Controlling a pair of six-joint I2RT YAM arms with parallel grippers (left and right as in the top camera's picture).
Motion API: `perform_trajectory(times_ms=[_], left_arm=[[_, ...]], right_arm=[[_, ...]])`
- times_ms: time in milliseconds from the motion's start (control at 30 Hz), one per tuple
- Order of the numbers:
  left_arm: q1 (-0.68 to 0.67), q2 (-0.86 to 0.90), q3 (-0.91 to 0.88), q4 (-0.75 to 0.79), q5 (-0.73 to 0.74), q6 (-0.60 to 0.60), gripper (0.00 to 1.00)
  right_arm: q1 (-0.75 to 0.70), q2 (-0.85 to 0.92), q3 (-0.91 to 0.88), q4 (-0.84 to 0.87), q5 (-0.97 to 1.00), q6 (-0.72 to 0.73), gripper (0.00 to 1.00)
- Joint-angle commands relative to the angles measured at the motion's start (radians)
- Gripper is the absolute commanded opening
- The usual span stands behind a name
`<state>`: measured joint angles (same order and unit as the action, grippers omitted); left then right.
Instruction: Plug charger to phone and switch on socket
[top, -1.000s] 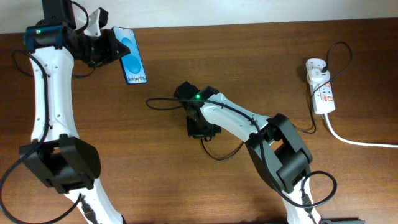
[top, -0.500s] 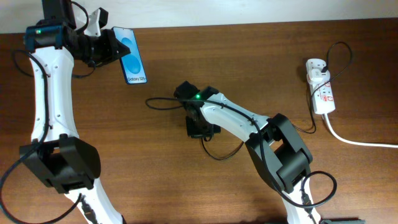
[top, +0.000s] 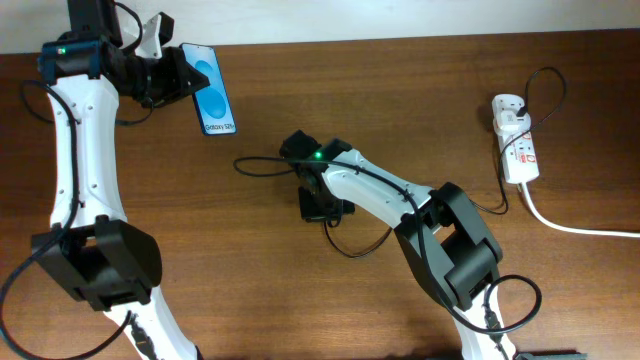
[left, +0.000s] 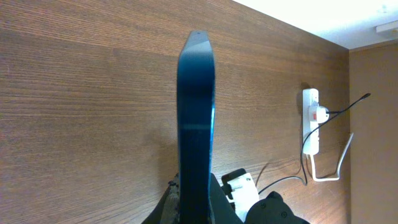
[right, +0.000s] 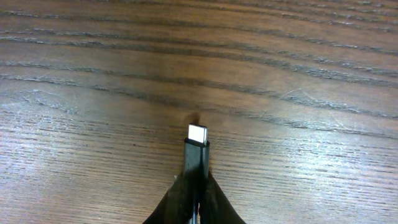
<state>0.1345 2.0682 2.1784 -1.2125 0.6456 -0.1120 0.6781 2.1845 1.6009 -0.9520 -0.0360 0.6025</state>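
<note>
The phone (top: 211, 92) with its blue screen is held off the table at the back left by my left gripper (top: 172, 78), which is shut on its long side. In the left wrist view the phone (left: 196, 118) shows edge-on between the fingers (left: 196, 199). My right gripper (top: 322, 208) is near the table's middle, shut on the charger plug; in the right wrist view the black plug (right: 198, 154) with its metal tip sticks out of the fingers (right: 196, 199) just above the wood. The thin black charger cable (top: 262, 162) passes under the right arm. The socket (top: 517, 140) lies at the far right.
The socket's thick white cord (top: 575, 228) runs off the right edge. A thin black cable arcs from the socket's top (top: 548, 85). The socket also shows in the left wrist view (left: 310, 118). A pale wall borders the table's back edge.
</note>
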Motion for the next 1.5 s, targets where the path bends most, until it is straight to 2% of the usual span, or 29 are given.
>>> perform_trajectory(times_ms=[0,300,400,533,667,700,800,833,933,1133,1267,1467], left_arm=[[0.006,-0.016,0.016,0.002,0.012,0.012,0.00],[0.006,-0.016,0.016,0.021,0.034,0.012,0.00],[0.006,-0.016,0.016,0.087,0.151,0.013,0.00],[0.006,-0.016,0.016,0.214,0.302,0.013,0.00],[0.006,-0.016,0.016,0.308,0.434,0.012,0.00],[0.006,-0.016,0.016,0.336,0.460,-0.003,0.00],[0.006,-0.016,0.016,0.436,0.477,-0.177,0.00],[0.006,-0.016,0.016,0.460,0.502,-0.200,0.00],[0.006,-0.016,0.016,0.568,0.655,-0.295,0.00],[0.004,-0.016,0.016,0.663,0.874,-0.418,0.00],[-0.004,-0.016,0.016,0.660,0.928,-0.426,0.00],[-0.082,-0.016,0.016,0.659,0.921,-0.426,0.00]], right_arm=[[0.009,0.034,0.010,0.003,-0.008,0.008,0.08],[-0.033,0.034,0.086,-0.048,-0.020,-0.010,0.04],[-0.058,0.032,0.174,-0.105,-0.097,-0.107,0.04],[-0.065,0.011,0.312,-0.249,-0.104,-0.198,0.04],[-0.064,-0.089,0.403,-0.335,-0.103,-0.225,0.04],[-0.064,-0.119,0.403,-0.335,-0.103,-0.226,0.04],[-0.063,-0.266,0.403,-0.336,-0.100,-0.229,0.04],[-0.059,-0.298,0.403,-0.337,-0.099,-0.233,0.04],[-0.044,-0.401,0.403,-0.335,-0.099,-0.259,0.04],[-0.043,-0.482,0.403,-0.285,-0.111,-0.277,0.04],[-0.039,-0.483,0.403,-0.218,-0.114,-0.277,0.04],[0.016,-0.482,0.403,-0.092,-0.110,-0.267,0.04]])
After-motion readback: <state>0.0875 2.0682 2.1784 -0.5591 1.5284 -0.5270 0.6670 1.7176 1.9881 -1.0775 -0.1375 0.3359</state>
